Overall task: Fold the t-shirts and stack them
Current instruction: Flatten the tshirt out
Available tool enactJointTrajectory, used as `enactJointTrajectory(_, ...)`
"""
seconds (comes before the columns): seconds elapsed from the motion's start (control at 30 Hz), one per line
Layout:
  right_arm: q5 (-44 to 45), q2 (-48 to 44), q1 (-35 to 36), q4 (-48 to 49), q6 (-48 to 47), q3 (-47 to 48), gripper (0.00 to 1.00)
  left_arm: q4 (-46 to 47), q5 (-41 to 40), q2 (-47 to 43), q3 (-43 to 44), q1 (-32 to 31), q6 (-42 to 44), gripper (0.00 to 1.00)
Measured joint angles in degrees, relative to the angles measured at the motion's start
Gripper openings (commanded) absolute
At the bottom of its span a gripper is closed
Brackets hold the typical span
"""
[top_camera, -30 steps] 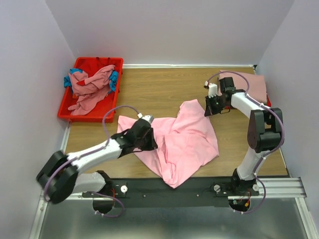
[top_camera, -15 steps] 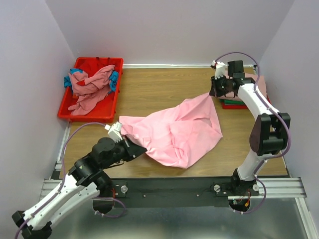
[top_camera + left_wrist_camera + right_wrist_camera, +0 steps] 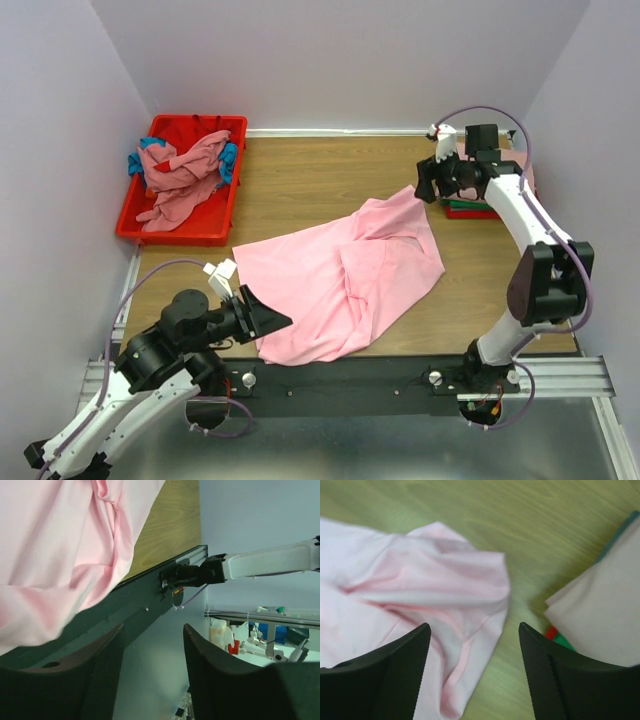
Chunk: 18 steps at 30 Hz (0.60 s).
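my left claw (image 3: 278, 320) hangs wide over the near edge of the table (image 3: 300, 180), at about seven o'clock from the table's middle. nothing sits between its fingers. in its own camera the pink shirt (image 3: 350, 275) fills the upper left, draping down to the black rail (image 3: 150, 600), and it lies beside the fingers, not in them.

my right claw (image 3: 474, 630) is wide too and holds nothing. it hovers over the shirt's far corner, at about one o'clock, and the cloth lies slack on the wood under the gap.

the pink shirt lies spread and rumpled across the middle of the table. its long axis runs slantwise, from between seven and eight o'clock up to between one and two o'clock. the far end narrows to a rounded corner. the near end is broader and reaches the table's edge. folds and a seam cross its middle. i cannot tell which end is the neck.

just past that far corner, at two o'clock, is the folded stack (image 3: 600, 605): a dusty rose shirt on top, with red and green edges under it.

at ten o'clock the red bin (image 3: 170, 237) holds a crumpled rose shirt (image 3: 185, 175) and a teal shirt (image 3: 230, 158).
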Motion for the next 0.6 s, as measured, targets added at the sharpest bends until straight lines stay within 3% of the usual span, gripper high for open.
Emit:
enactJointTrajectory(0.17, -13.31, -7.08, 1.07, -4.13, -8.37, -6.54, 0.79, -1.75, -0.04, -0.66, 4.98, 0.0, 1.44, 0.62)
enactJointTrajectory(0.3, -20.61, -6.95, 8.81, -7.54, -15.58, -10.73, 0.79, -0.46, -1.57, 1.29, 5.09, 0.0, 3.98, 0.64)
enactJointTrajectory(0.43, -24.52, -0.35, 14.62, -10.36, -20.98, -10.91, 0.79, 4.79, -5.73, 8.57, 5.53, 0.0, 8.68, 0.7)
enactJointTrajectory(0.6, -24.39, 6.78, 14.34, -12.5, -24.81, -6.51, 0.77, 12.33, -13.2, 23.61, 12.2, 0.02, 18.43, 0.75)
